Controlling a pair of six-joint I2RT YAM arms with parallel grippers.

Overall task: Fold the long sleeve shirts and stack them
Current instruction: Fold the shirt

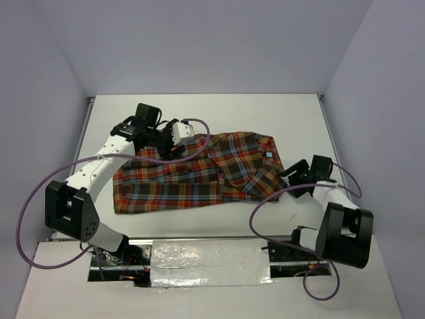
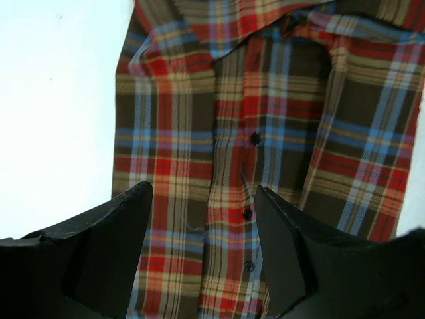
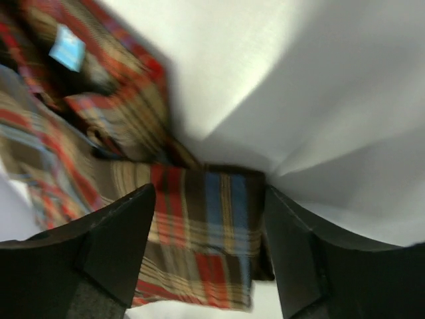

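Observation:
The plaid flannel shirt (image 1: 199,176), in red-orange, brown and light blue checks, lies spread and partly folded across the middle of the table. My left gripper (image 1: 178,146) hangs open over the shirt's upper left part. In the left wrist view the button placket (image 2: 251,176) runs between its open fingers (image 2: 119,232). My right gripper (image 1: 292,174) is at the shirt's right edge, open. In the right wrist view, a flat end of plaid cloth (image 3: 212,226) lies between its fingers (image 3: 126,226). The small blue neck label (image 3: 68,48) shows up left, also in the top view (image 1: 269,154).
The white table (image 1: 219,113) has grey walls on three sides. A raised table edge (image 1: 86,126) runs along the left. A foil-covered strip (image 1: 206,256) lies between the arm bases at the front. Purple cables loop from both arms.

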